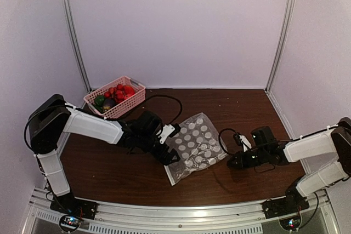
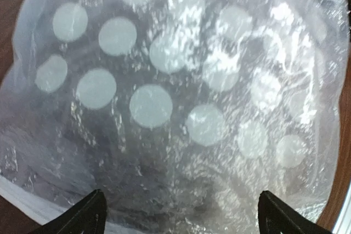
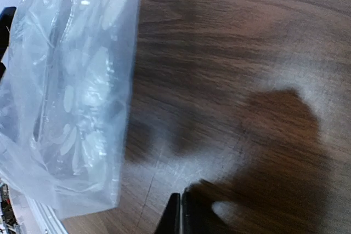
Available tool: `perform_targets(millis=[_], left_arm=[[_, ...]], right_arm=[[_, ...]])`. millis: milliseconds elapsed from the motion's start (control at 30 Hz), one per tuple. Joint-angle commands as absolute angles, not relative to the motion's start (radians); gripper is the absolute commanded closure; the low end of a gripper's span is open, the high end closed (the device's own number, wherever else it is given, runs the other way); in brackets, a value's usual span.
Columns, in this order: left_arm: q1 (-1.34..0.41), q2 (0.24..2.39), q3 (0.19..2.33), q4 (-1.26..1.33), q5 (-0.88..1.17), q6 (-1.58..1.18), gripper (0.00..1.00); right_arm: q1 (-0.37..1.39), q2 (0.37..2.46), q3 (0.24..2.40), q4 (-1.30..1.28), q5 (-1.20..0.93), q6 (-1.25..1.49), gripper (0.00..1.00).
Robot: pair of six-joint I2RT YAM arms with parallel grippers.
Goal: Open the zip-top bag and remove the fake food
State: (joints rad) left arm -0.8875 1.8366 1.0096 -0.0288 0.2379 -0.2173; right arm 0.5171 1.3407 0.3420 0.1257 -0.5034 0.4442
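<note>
**Q:** Reading from the left, what stands at the far-left corner?

**A:** A pink basket point(image 1: 131, 104), holding the fake food point(image 1: 116, 93): red, green and dark purple pieces heaped together. It is well apart from the bag.

**Q:** And the left gripper point(image 1: 166, 147)?

**A:** It hangs over the near-left part of the bag point(image 1: 197, 145), its jaws spread as wide as they go and grasping nothing. In the left wrist view its two fingertips point(image 2: 82, 215) stand to either side of the crinkled plastic, just by the white zip strip point(image 2: 30, 204) at the lower edge.

**Q:** Where does the bag lie, and what is in it?

**A:** It lies on the table point(image 1: 247, 108) between the two arms, nearly flat, with the strip end towards the near edge. No coloured piece shows through the dotted film in any view; whether the mouth is parted cannot be told.

**Q:** The right gripper point(image 1: 237, 160)?

**A:** It is low over the bare wood just beside the bag's right edge, apart from it. Its jaws are pressed together with nothing between them, as the right wrist view shows point(image 3: 179, 212).

**Q:** Which step is this, then?

**A:** Judged from the layout, still the handling of the bag, though the food is out and in the basket, and the bag looks empty.

**Q:** What does the next move call for?

**A:** Probably bringing the right gripper to the bag's right corner to grip the light film, while the left stays low over the bag. If a piece is hidden inside, one gripper must pin the bag by its strip end while the other reaches in.
</note>
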Motion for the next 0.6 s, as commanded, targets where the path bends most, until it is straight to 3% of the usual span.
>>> perform_targets(millis=[0, 67, 167, 367, 567], left_arm=[[-0.892, 1.806, 0.949, -0.037, 0.226, -0.237, 0.02], [-0.901, 1.798, 0.943, -0.037, 0.224, -0.237, 0.02], [-0.909, 1.808, 0.941, -0.029, 0.225, -0.244, 0.02], [-0.912, 1.846, 0.939, -0.005, 0.249, -0.270, 0.02], [-0.923, 1.871, 0.938, 0.033, 0.244, -0.275, 0.02]], right_arm=[[0.519, 1.286, 0.312, 0.154, -0.561, 0.479, 0.74], [0.518, 1.230, 0.305, 0.170, -0.582, 0.515, 0.57], [0.518, 1.159, 0.290, 0.225, -0.610, 0.582, 0.45], [0.518, 1.110, 0.267, 0.303, -0.644, 0.621, 0.38], [0.519, 1.196, 0.310, 0.319, -0.593, 0.662, 0.34]])
